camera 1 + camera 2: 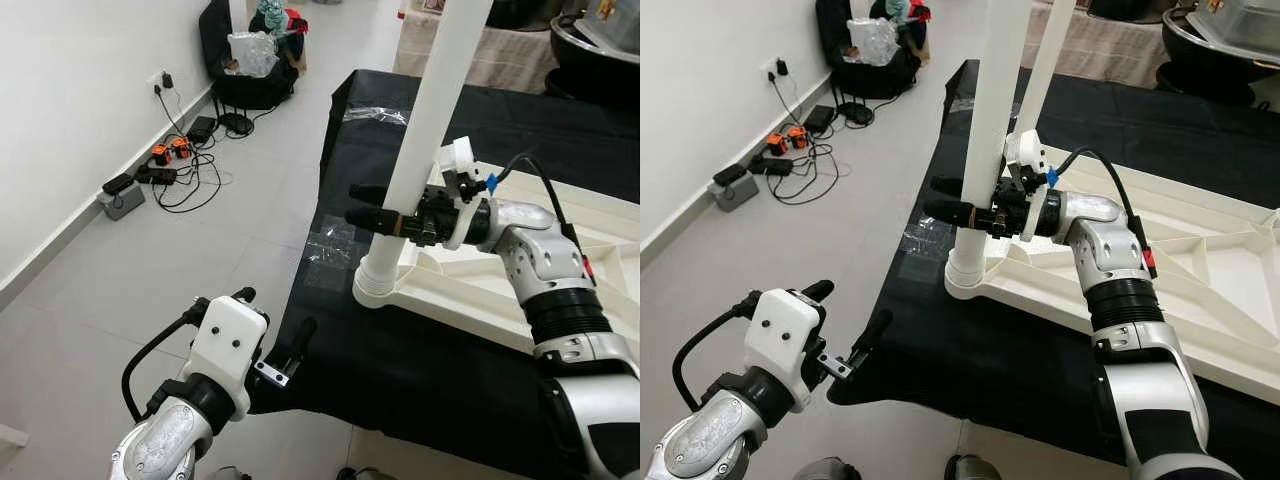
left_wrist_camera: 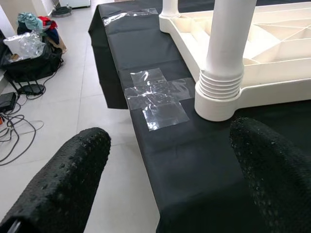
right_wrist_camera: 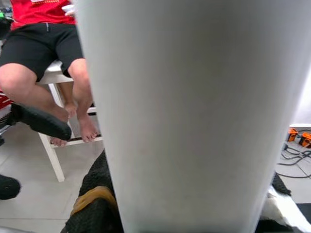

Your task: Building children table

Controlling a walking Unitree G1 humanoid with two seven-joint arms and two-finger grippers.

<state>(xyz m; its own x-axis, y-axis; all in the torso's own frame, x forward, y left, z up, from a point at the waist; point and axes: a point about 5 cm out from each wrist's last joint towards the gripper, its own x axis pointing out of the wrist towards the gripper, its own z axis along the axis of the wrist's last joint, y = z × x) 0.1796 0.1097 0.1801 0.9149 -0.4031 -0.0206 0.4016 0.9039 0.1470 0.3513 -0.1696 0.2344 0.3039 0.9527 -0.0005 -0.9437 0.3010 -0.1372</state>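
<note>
Nearest the camera, the left gripper (image 1: pixel 290 350) hangs low over the edge of the black cloth (image 1: pixel 400 370), its two black fingers (image 2: pixel 63 184) spread wide with nothing between them. Through that gap in the wrist view you see the ribbed foot of the white table leg (image 2: pixel 226 53) seated in the corner socket of the upturned white tabletop (image 1: pixel 500 290), well apart from this gripper. A patch of clear tape (image 2: pixel 158 97) lies on the cloth just beside that corner.

Further in, the right gripper (image 1: pixel 375 208) reaches across from the right, and it's clamped on the table leg a little above the socket, fingers closed on either side of the white tube. The leg stands upright, rising out the top of the head views. A second leg (image 1: pixel 1045 75) stands behind it.

Beyond the table, cables and chargers (image 1: pixel 165 165) sprawl on the tiled floor (image 1: pixel 150 270) by the wall, with a dark bag (image 1: pixel 250 60) further back. In the right wrist view, a seated person's legs (image 3: pixel 43 82) show past the leg.
</note>
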